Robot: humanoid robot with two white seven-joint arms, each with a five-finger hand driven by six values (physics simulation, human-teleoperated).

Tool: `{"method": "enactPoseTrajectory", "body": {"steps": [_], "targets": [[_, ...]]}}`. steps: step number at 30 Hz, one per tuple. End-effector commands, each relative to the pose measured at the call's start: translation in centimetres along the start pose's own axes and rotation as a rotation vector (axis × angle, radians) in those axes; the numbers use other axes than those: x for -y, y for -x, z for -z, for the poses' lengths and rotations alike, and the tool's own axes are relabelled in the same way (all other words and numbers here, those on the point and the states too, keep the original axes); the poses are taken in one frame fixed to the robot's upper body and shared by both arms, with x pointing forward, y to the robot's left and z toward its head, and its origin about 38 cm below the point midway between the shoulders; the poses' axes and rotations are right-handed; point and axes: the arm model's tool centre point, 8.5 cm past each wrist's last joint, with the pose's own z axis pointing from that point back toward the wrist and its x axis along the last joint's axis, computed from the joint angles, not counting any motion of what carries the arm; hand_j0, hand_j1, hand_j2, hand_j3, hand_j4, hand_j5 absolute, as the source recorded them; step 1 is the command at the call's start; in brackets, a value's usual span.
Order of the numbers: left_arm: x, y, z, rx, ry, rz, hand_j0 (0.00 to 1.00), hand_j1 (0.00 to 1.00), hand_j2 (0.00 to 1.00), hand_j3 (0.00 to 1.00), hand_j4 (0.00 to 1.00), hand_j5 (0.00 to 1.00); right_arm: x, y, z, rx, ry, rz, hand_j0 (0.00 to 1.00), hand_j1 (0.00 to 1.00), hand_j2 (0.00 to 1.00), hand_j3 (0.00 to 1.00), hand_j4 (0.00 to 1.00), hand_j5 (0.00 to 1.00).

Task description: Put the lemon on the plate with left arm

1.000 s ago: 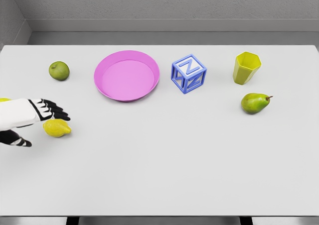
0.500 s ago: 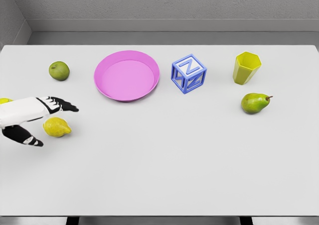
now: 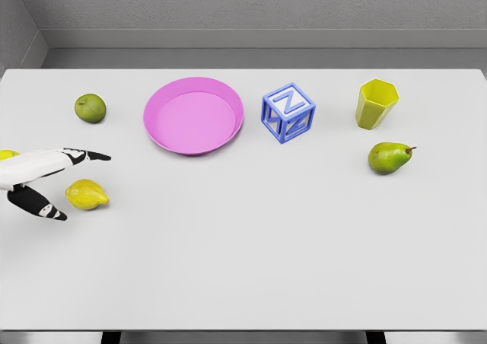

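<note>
**Head view: lemon ungrasped, left hand open around it**

Head view puts the lemon (image 3: 86,195) on the white table (image 3: 251,245) at about eight o'clock, near the left edge, lying on its side with its pointed tip toward three o'clock. Flanked by the left hand (image 3: 47,183): fingers (image 3: 87,157) stretched flat just beyond it at twelve o'clock, thumb (image 3: 36,204) splayed at its nine o'clock side, nothing gripped, contact not evident. Sits well apart from the pink plate (image 3: 193,148) at about eleven o'clock of the table, up and to the right of the fruit.

Step in hand, by judgement: closing on the lemon. Best done by lowering the palm squarely over the fruit's middle, then curling fingers and thumb from opposite sides; a pinch near the tapered tip probably squirts it out or rolls it away. Worth lifting clear of the plate's raised rim before crossing.

Further out: green apple (image 3: 90,108) at ten o'clock, blue letter block (image 3: 288,113) just right of the plate, yellow-green cup (image 3: 376,103) and pear (image 3: 390,157) at two o'clock. Right arm out of view.
</note>
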Motion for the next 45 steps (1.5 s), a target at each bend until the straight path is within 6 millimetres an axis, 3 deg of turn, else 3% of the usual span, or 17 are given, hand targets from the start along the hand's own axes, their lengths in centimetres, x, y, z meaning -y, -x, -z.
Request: {"method": "enactPoseTrajectory", "body": {"steps": [1,12,31,36,45], "targets": [[0.4,0.1,0.4,-0.009,0.002,-0.03,1.0,1.0,1.0,1.0,1.0,1.0,0.0,0.0,0.0,0.0,-0.001,0.0,1.0,1.0,1.0,1.0,1.0,1.0],[1.4,0.9,1.1,-0.108,0.029,0.001,1.0,1.0,1.0,1.0,1.0,1.0,0.0,0.0,0.0,0.0,0.0,0.0,1.0,1.0,1.0,1.0,1.0,1.0],[1.4,1.6,1.5,-0.201,0.029,0.065,1.0,1.0,1.0,1.0,1.0,1.0,0.0,0.0,0.0,0.0,0.0,0.0,1.0,1.0,1.0,1.0,1.0,1.0],[1.7,0.6,3.8,-0.209,0.053,0.089,1.0,1.0,1.0,1.0,1.0,1.0,0.0,0.0,0.0,0.0,0.0,0.0,1.0,1.0,1.0,1.0,1.0,1.0],[1.8,0.9,4.0,-0.238,0.05,0.096,1.0,1.0,1.0,1.0,1.0,1.0,0.0,0.0,0.0,0.0,0.0,0.0,1.0,1.0,1.0,1.0,1.0,1.0]]}}
